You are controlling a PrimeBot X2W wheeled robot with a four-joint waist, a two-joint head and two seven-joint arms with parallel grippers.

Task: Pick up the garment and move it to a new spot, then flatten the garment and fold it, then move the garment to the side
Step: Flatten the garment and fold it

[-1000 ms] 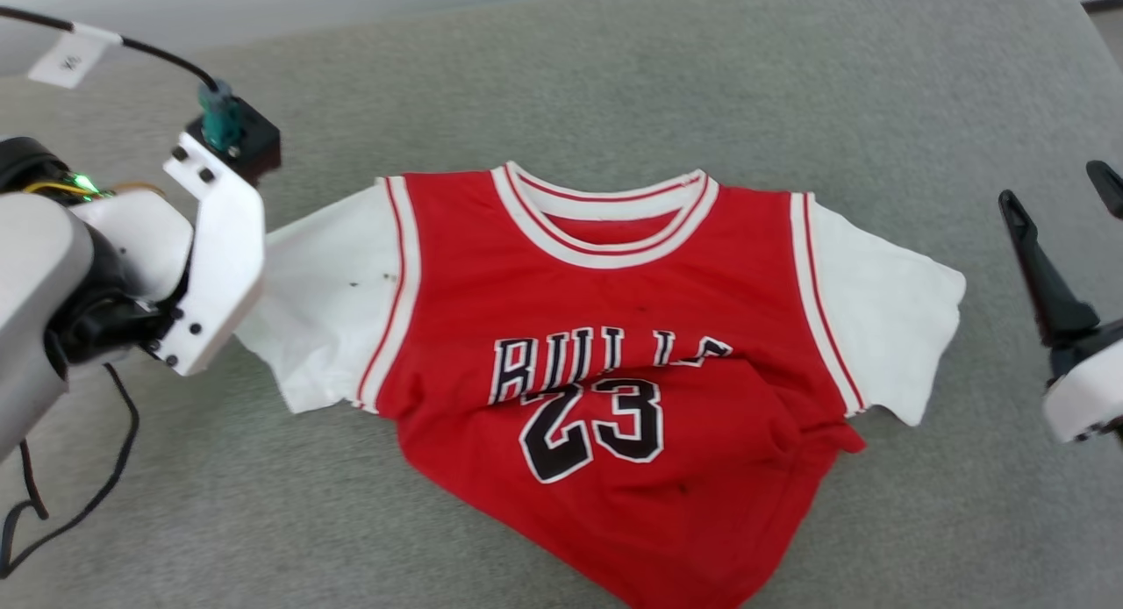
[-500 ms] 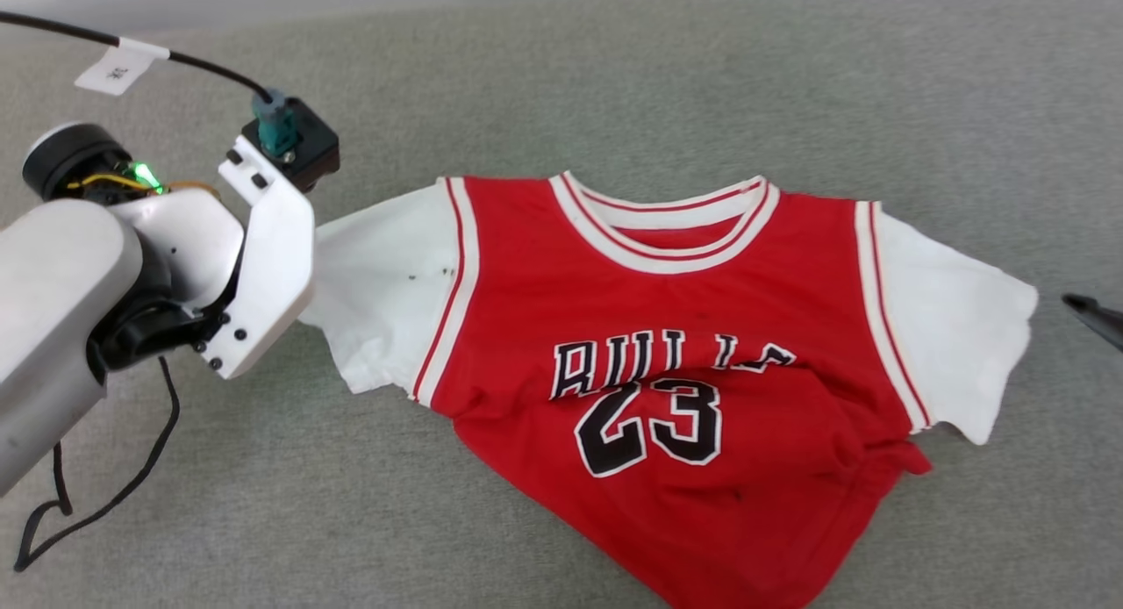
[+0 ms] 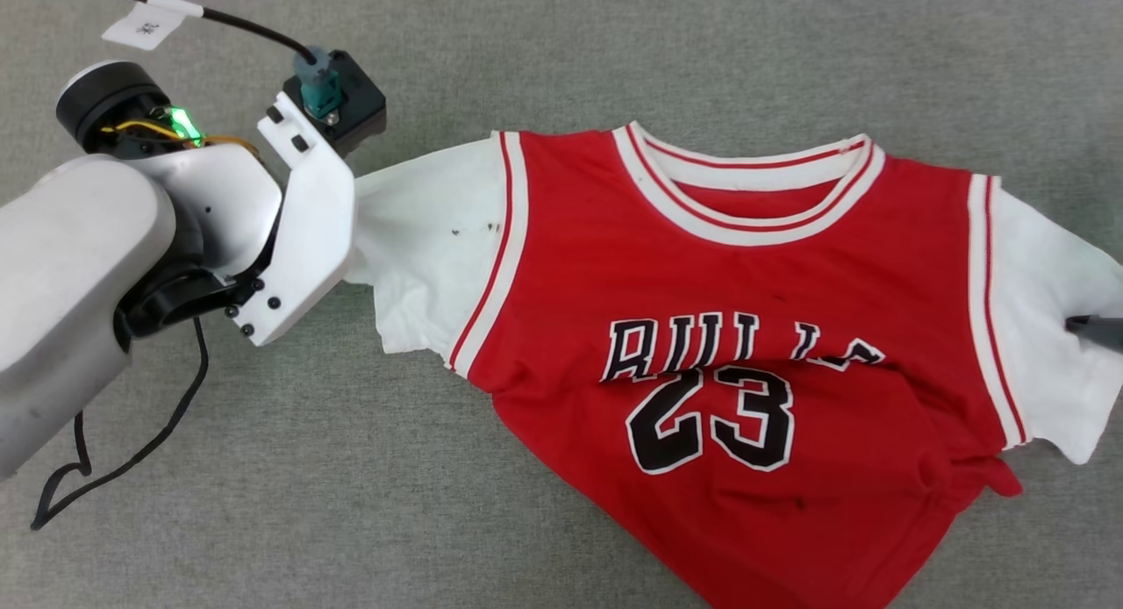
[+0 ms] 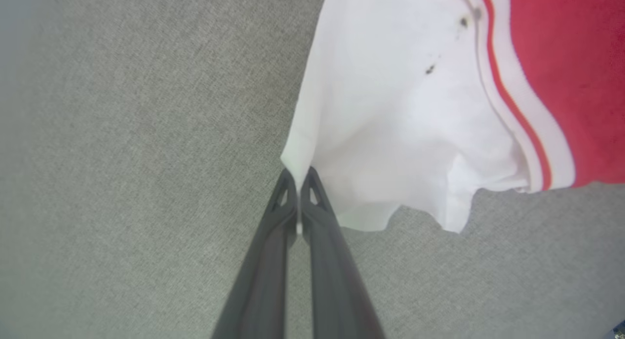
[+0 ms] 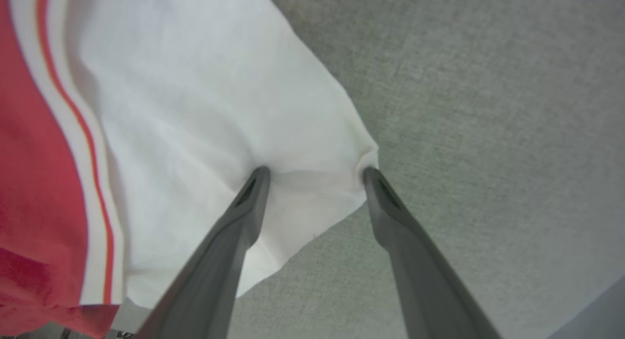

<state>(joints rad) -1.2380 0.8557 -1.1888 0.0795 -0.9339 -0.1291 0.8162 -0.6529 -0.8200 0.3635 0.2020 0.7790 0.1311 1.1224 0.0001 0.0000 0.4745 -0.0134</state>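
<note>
The red Bulls jersey lies face up on the grey fabric surface, its hem rumpled and nothing folded. My left jaws pinch its left sleeve; my right jaws gape astride the right sleeve edge. I judge flattening underway, with folding and moving aside left to do.

garment hem cut off at bottom, sleeve tip cropped

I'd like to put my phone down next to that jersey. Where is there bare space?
Bare grey surface lies nearer the camera, between the black cable and the slanting hem of the garment, and in a strip beyond the collar. Both sleeves are crowded: the left gripper pinches one, the right gripper stands open on the other.
</note>
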